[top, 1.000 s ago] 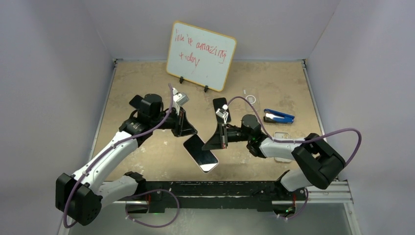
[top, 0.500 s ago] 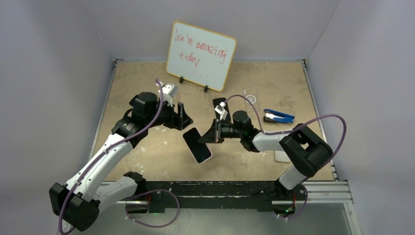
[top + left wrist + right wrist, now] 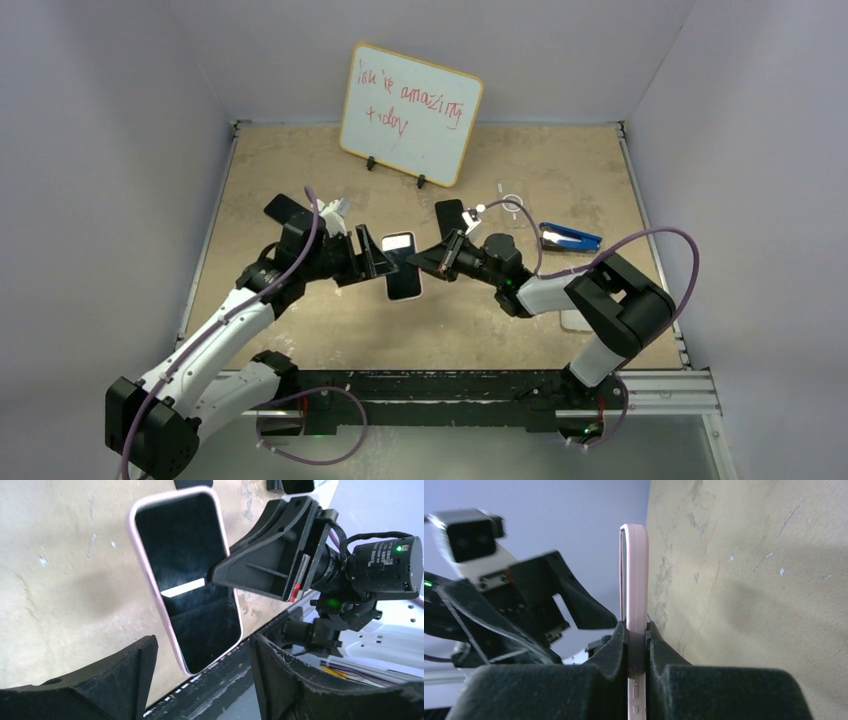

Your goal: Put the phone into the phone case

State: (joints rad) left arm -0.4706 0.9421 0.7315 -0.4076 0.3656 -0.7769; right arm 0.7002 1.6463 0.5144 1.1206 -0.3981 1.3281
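Phone point(image 3: 403, 263), pink along its rim, hangs in the air between the two claws, well clear of the table point(image 3: 300, 170). On its left, the left claw point(image 3: 379, 262) is spread wide, with one finger point(image 3: 125, 680) on either side of the handset's lower end and neither touching it in the wrist view. That gap looks meant to receive or steady the phone, though nothing is pinched yet. From the right, the right claw point(image 3: 428, 258) is clamped on the phone's long edge, pads pressed flat on screen and back. This holds the slab stiff, with its screen turned toward the left claw's camera. Whether the pink is the phone's own shell or a cover I cannot tell. Behind the right claw lies a dark flat object point(image 3: 449, 212), and further right a blue tool point(image 3: 570, 238). Below that arm's forearm a pale clear piece point(image 3: 573, 320), possibly the phone case, peeks out well apart from the phone, so the fitting seems yet to come.
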